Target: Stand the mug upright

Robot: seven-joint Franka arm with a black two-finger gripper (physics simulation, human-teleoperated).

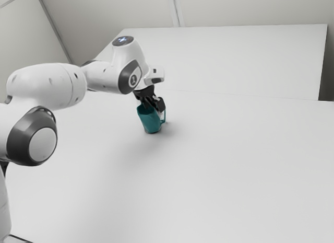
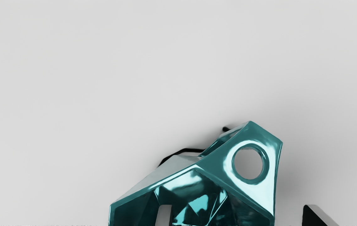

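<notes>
1. Mug [image 1: 149,120] on the table [image 1: 224,175], below your gripper [image 2: 235,206]; in the exterior view its mouth tips toward eleven o'clock and its base toward five, so it looks close to upright; you cannot tell from here whether the base sits flat.
2. Your fingers stand apart; one [image 2: 164,216] reaches into the mouth, the other [image 2: 315,218] is outside, on the handle side, and nothing is pinched between them.
3. Expect a stiff, light shell, probably hard as glazed pottery; its glossy facets may be slippery, and a pad landing on a ridge could twist it; treat the rim [image 2: 156,185] as chippable.
4. Take the wall just below the rim, pads flat on one facet, inside and out; the handle [image 2: 253,132], at three o'clock of the body in the exterior view, could catch the outer finger, so check that side before you squeeze.
5. Close gently; if the base proves tilted, ease it level, then open straight and lift clear without dragging the wall.
</notes>
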